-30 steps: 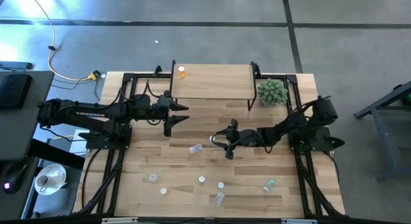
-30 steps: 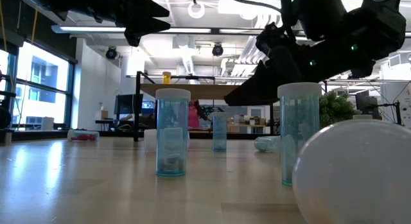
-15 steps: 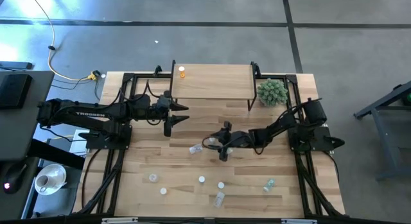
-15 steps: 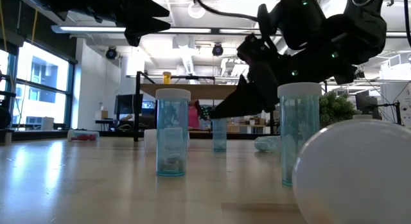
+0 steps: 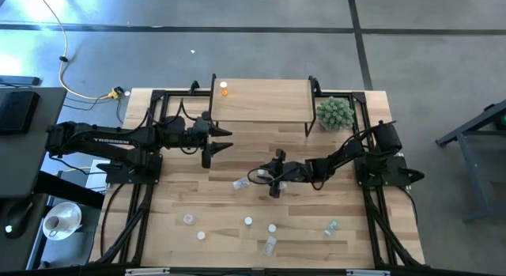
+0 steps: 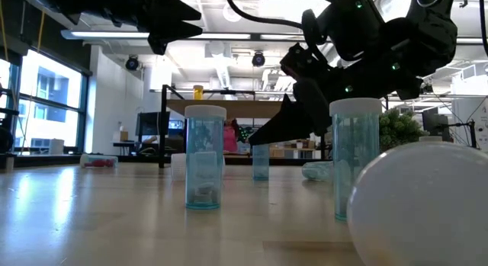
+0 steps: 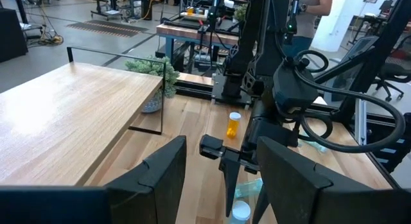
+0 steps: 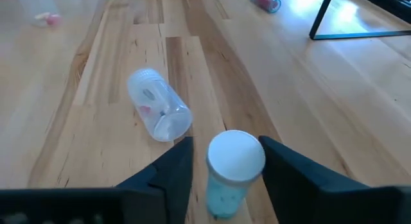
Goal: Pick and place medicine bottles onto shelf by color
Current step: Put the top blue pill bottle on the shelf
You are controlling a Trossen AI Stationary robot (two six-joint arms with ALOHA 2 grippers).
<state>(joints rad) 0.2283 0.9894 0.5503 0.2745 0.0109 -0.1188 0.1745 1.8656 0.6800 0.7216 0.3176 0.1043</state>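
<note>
Two tools: my left tool [image 5: 224, 139] hangs in the air just off the shelf's front left corner; my right tool [image 5: 274, 178] is low over the surface, out in front of the shelf's middle.
Right tool state: its fingers [image 8: 168, 171] stand on either side of an upright blue bottle [image 8: 234, 172], one finger to each side of the white cap. I cannot tell whether they press on it or leave a gap.
Left tool state: its fingers [image 7: 166, 172] are spread apart with nothing between them.
Shelf [image 5: 261, 100]: the light-wood board on black legs stands at the far edge of the surface [image 5: 182, 193].
Orange bottle [image 5: 224, 89]: it stands upright on the shelf, at the far left corner.
Clear bottle [image 8: 158, 113]: it lies on its side on the surface in front of the shelf, just beside the blue bottle.
Other bottles: several more are scattered near the surface's front edge, well apart from the shelf, one of them a green bottle [image 5: 331, 226] lying on its side toward the right.
Plant ball [image 5: 335, 112]: it sits on the surface just beside the shelf's right end.
</note>
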